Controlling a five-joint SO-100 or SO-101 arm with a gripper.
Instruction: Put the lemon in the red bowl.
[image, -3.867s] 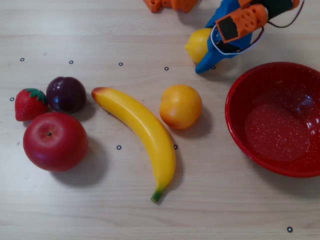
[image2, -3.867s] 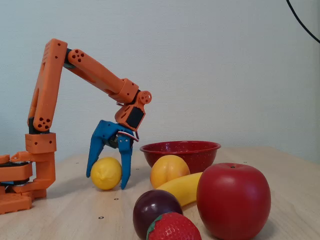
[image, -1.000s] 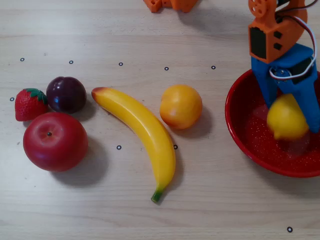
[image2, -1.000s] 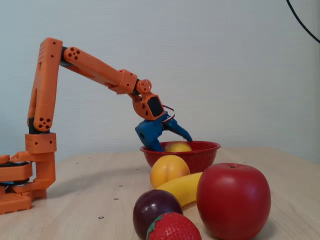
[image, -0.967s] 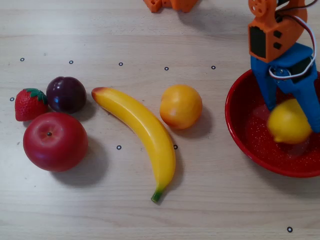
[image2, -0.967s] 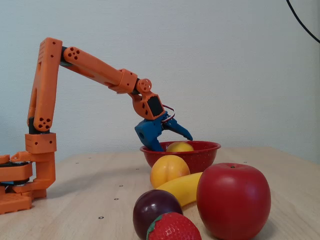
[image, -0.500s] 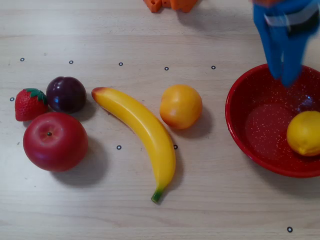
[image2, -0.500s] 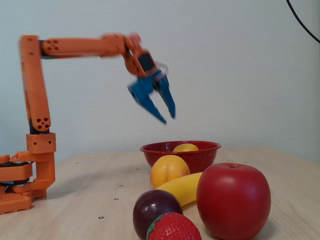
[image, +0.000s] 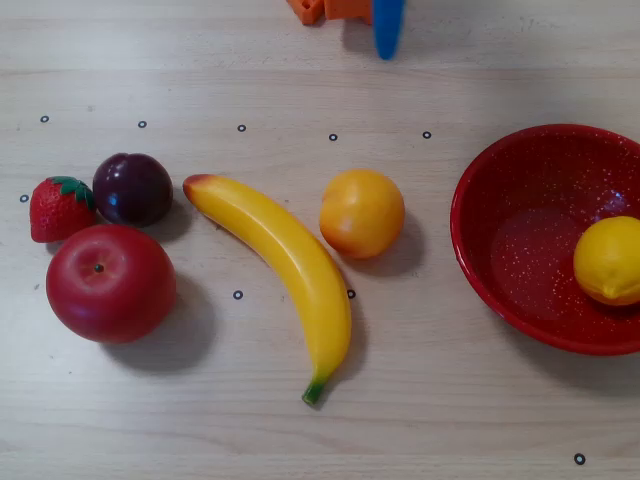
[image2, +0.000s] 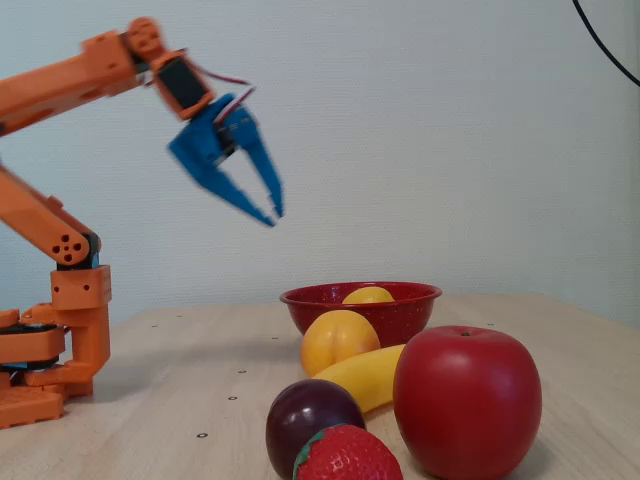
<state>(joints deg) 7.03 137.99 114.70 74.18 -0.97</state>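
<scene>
1. Lemon lying inside the red bowl, against the right-hand part of the basin in the overhead view, cut slightly by the frame edge.
2. In the fixed view, only the top of the lemon visible above the rim of the red bowl.
3. Tool raised high above the worktop, well apart from the bowl and up-left of it in the fixed view; blue fingers slightly spread at the tips, empty, a little blurred.
4. In the overhead view, just one blue finger poking in at the top edge, beside a bit of the orange base.
5. Orange arm stretched from the base at the left of the fixed view.
6. Yellow-orange fruit left of the bowl, apart from it.
7. Banana lying diagonally, just left of that fruit.
8. Red apple, dark plum and strawberry clustered at the left, plum and strawberry touching, apple close below them.
9. Small black dots scattered across the pale wooden worktop.
</scene>
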